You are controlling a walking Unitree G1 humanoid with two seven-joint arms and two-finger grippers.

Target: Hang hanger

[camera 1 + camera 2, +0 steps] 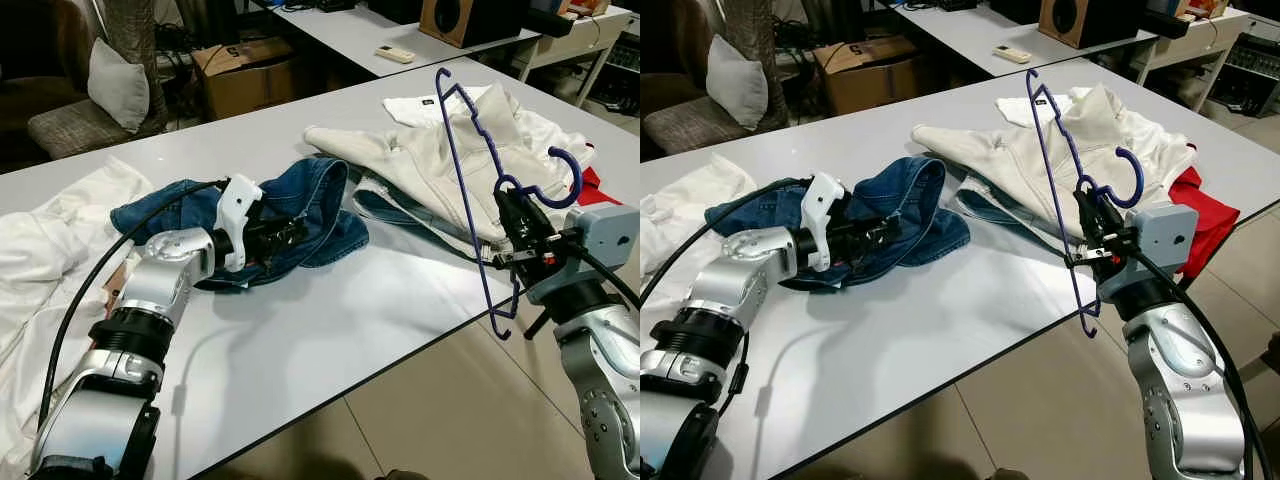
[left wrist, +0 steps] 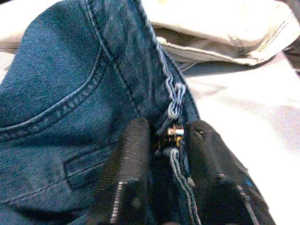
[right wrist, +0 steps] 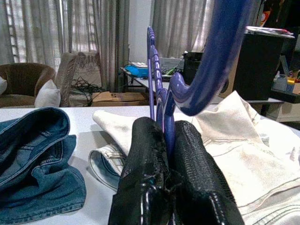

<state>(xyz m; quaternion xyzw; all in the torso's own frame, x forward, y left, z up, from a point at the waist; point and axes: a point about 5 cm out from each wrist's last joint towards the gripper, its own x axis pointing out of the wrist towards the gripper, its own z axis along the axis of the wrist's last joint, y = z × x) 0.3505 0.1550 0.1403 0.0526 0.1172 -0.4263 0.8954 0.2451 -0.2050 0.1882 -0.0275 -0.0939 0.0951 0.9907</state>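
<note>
A blue plastic hanger stands upright over the table's right edge, hook toward the right. My right gripper is shut on it just under the hook; the wrist view shows the hanger pinched between both fingers. A pair of blue jeans lies crumpled mid-table. My left gripper rests on them, shut on the jeans' waistband near a belt loop and rivet.
White and cream garments are heaped behind the hanger, red cloth at the table's right corner, a white shirt at the left. The grey table ends close in front. Behind stand a cardboard box and a cushioned chair.
</note>
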